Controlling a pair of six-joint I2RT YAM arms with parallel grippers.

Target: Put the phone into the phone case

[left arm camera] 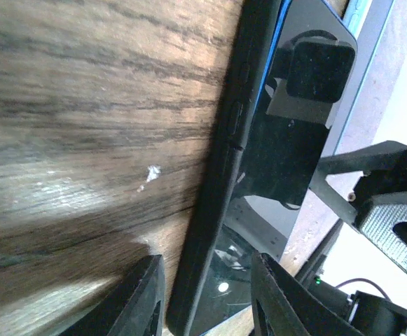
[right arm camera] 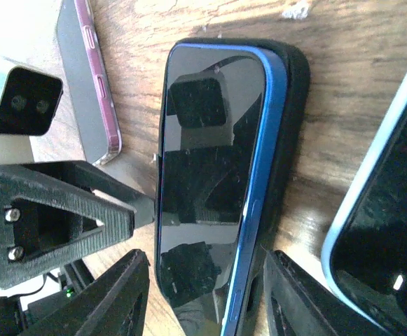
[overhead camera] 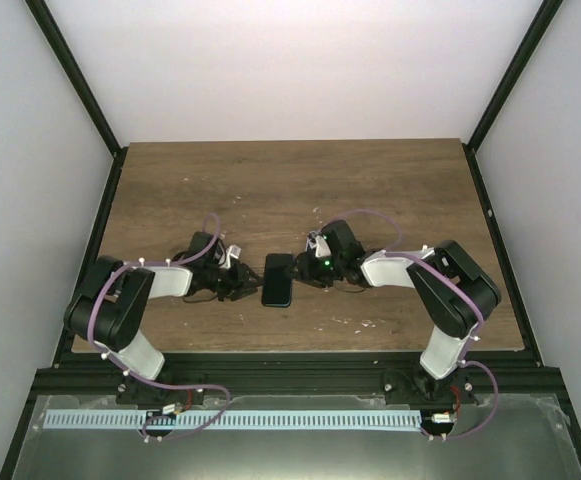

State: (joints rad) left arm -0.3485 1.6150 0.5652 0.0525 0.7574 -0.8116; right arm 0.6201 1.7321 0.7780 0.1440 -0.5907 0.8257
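Now | left gripper (left arm camera: 207, 297) jaws straddle the phone case (left arm camera: 217, 161) edge, squeezing or slack, cannot tell | right gripper (right arm camera: 207, 294) jaws apart, phone (right arm camera: 203, 175) lying ahead between them, blue rim showing

The phone (overhead camera: 277, 279) lies only partly in the case (right arm camera: 294, 105) on the worktop (overhead camera: 300, 190), near the middle of its near edge. The left gripper (overhead camera: 238, 285) is just left of it and the right gripper (overhead camera: 305, 272) just right. Each gripper's fingers are at the phone's edge on its own side.
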